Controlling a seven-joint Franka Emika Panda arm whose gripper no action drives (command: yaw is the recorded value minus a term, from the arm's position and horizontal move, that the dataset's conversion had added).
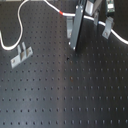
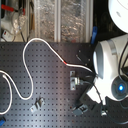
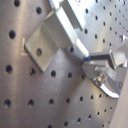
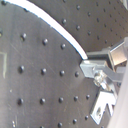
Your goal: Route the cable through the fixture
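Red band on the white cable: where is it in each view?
First exterior view: red band on the thin white cable, top centre, by the dark end effector.
Second exterior view: centre, on the black perforated board.
First wrist view: not visible.
Second wrist view: not visible.
Shared landmark: the white cable.

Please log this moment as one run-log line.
gripper: shut on cable | red band: near gripper | bracket: cable alongside | routing: unfinished

Black perforated worktop [image 1: 60, 95]. White cable [image 1: 20, 22] snakes across it, red band [image 1: 61, 12] on the cord. Metal bracket [image 1: 20, 54] sits near the first exterior view's left, another bracket [image 1: 106, 27] toward its right, a third bracket [image 2: 74, 80] mid-board in the second exterior view.
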